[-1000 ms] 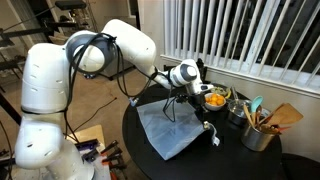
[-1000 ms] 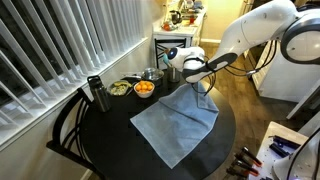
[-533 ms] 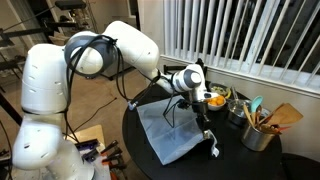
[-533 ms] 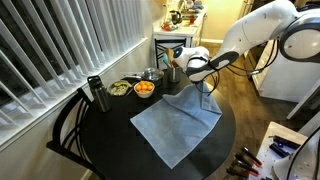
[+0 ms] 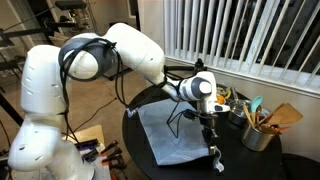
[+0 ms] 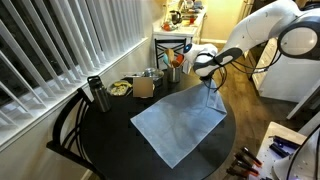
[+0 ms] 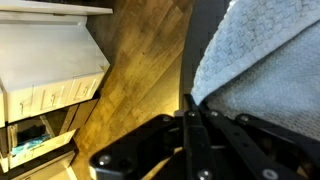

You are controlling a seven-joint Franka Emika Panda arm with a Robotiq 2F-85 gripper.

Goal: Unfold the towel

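Note:
The towel (image 5: 168, 135) is a pale blue-grey cloth lying mostly flat on the round black table (image 5: 140, 115). It also shows in the other exterior view (image 6: 172, 122), where one corner is lifted off the table at the far edge. My gripper (image 5: 213, 152) is shut on that corner, which shows in both exterior views (image 6: 210, 86). In the wrist view the closed fingers (image 7: 190, 102) pinch the towel's edge (image 7: 260, 60) over the wooden floor.
A bowl of orange pieces (image 5: 216, 100) sits behind the arm. A metal cup of wooden utensils (image 5: 260, 130) stands at the table's side. A silver bottle (image 6: 97, 95), a green-filled bowl (image 6: 120, 88) and a metal pot (image 6: 152, 75) stand by the window blinds.
My gripper has moved outward to the table's edge with the towel corner. The towel now lies spread wider and flatter.

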